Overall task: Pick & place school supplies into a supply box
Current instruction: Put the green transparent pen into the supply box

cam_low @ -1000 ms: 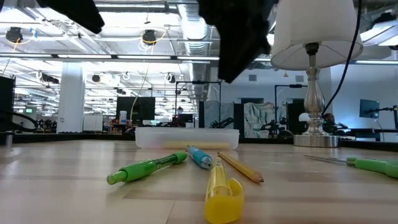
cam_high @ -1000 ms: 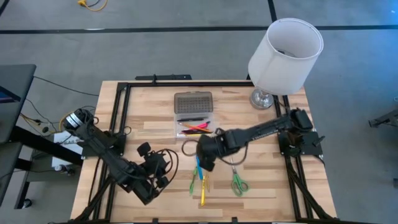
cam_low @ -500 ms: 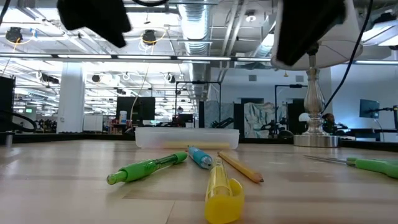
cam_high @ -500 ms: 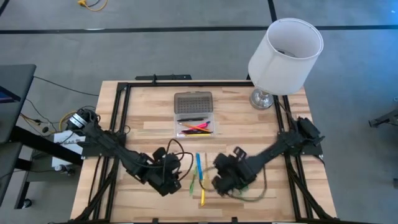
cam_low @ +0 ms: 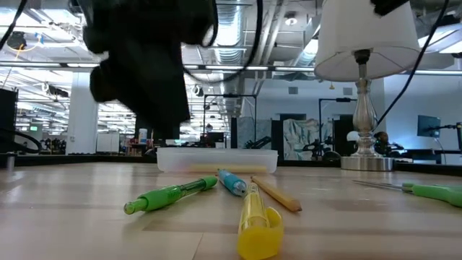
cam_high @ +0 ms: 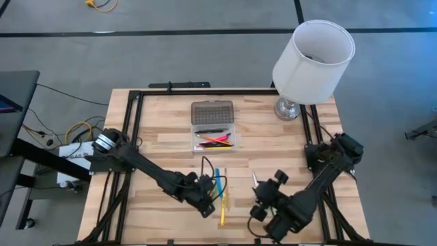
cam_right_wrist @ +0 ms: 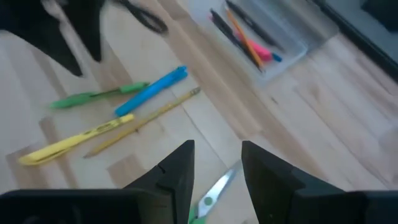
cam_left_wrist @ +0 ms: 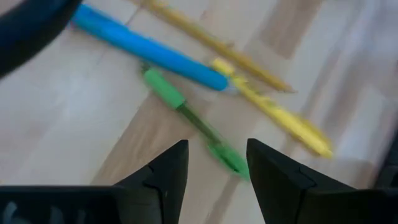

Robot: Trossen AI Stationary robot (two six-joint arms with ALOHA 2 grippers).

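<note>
The left gripper [cam_left_wrist: 214,165], fingers [cam_left_wrist: 163,171] parted and empty, hung nearest the green pen [cam_left_wrist: 193,121], which lay aslant below them on the bench [cam_left_wrist: 68,124].

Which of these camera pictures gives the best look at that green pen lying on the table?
The low view: the green pen lies whole, close and sharp on the table. The left wrist view shows it blurred, just ahead of the open left gripper. The right wrist view shows it farther off. In the high view it is mostly hidden.
</note>
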